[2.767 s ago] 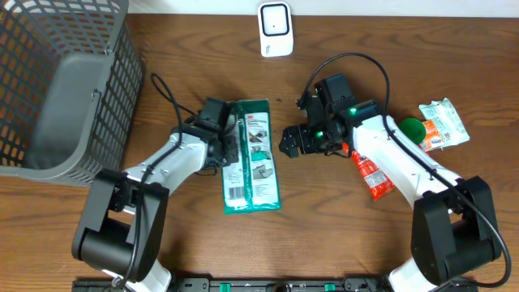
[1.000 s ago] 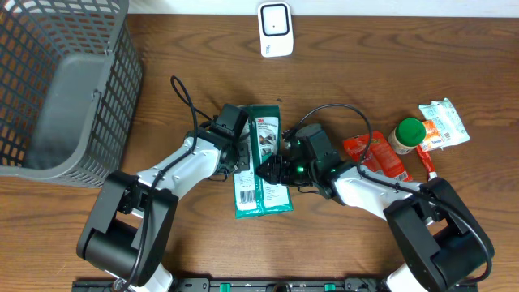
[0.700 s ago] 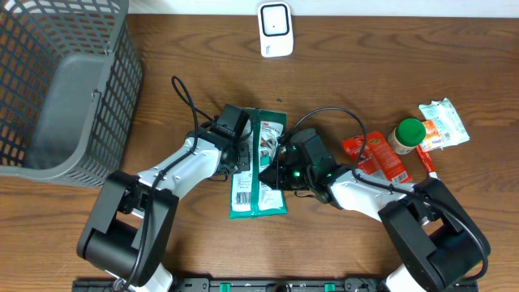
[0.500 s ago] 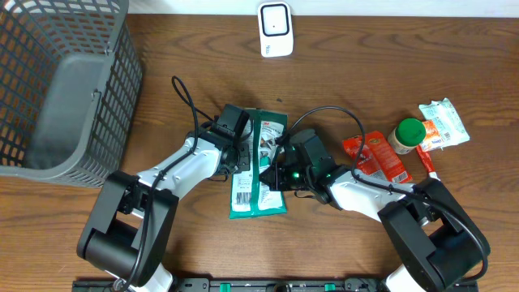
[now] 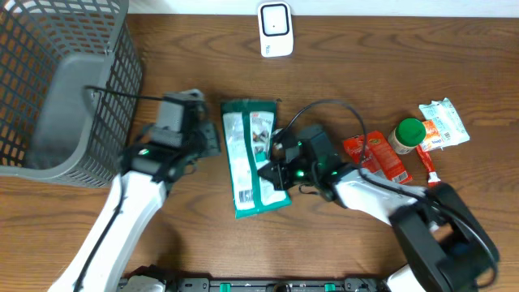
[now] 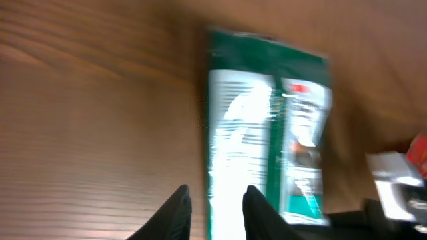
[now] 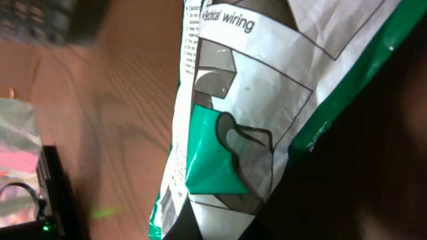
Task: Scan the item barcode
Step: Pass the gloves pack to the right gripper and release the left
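The item is a green and white packet (image 5: pixel 251 158) with its right edge held up off the wooden table, long side running near to far. My right gripper (image 5: pixel 270 172) is shut on its right edge. In the right wrist view the packet (image 7: pixel 233 100) fills the frame between my jaws (image 7: pixel 223 223), and barcode stripes (image 7: pixel 168 203) show at its lower left edge. My left gripper (image 5: pixel 211 139) is off to the packet's left, apart from it. In the left wrist view it (image 6: pixel 215 197) stands slightly open and holds nothing, with the packet (image 6: pixel 267 147) ahead. A white scanner (image 5: pixel 276 30) stands at the far edge.
A grey mesh basket (image 5: pixel 65 89) takes up the far left corner. On the right lie a red packet (image 5: pixel 377 158), a green-lidded jar (image 5: pixel 408 132) and a white and orange packet (image 5: pixel 444 122). A black cable (image 5: pixel 324 109) arcs over the right arm.
My left gripper has let go of the packet and drawn back to the left. My right gripper has shut on the packet's right edge. The packet has turned slightly.
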{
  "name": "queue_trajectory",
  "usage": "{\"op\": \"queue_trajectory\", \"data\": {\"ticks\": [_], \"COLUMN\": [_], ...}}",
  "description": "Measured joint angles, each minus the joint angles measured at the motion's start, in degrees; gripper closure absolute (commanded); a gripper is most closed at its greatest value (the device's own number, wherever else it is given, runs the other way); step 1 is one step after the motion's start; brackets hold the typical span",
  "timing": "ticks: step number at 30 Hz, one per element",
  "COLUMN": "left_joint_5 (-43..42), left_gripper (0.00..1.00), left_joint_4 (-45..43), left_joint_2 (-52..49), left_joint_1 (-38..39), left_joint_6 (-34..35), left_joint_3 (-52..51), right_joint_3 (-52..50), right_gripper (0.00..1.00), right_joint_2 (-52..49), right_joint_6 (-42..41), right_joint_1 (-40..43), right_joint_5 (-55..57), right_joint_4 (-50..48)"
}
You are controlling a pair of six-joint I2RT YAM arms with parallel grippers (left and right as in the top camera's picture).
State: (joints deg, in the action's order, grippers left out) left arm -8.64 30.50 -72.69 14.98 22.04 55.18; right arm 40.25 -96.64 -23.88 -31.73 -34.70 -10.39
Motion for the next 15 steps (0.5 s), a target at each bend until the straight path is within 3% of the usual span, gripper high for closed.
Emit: {"op": "queue_trajectory", "data": {"ticks": [2,6,9,13,15], "left_joint_5": [0.28,1.97,2.62,5.27,6.71], "left_gripper": [0.71,0.63,0.55,0.36,0.35], "left_joint_4": [0.76,2.62,3.08,3.13,3.21], "left_joint_2": [3.21,6.45,6.25,5.29,4.70], "left_joint_1": [-3.06,-9.53,-12.59,-15.45,-16.17], "left_joint_6": [-0.50,-3.58,-5.86,-7.08,-7.52], "left_joint_3": [0.00,0.00,0.00,0.00,0.00], "right_joint_3": [0.11,3.19,12.57,28.48,32.83], "right_gripper": [0.99,0.99,0.99,0.99,0.99], "right_joint_2": [4.20,13.66,17.44,17.51,17.49], "right_joint_6": [2.29,10.47,20.00,31.47,34.53], "right_joint_1": [1.18,2.93,3.39,2.12,1.01], "right_joint_5": [-0.35,-0.63,1.07,9.81,12.94], "right_joint_4": [1.60,16.02,35.54,57.16,61.02]}}
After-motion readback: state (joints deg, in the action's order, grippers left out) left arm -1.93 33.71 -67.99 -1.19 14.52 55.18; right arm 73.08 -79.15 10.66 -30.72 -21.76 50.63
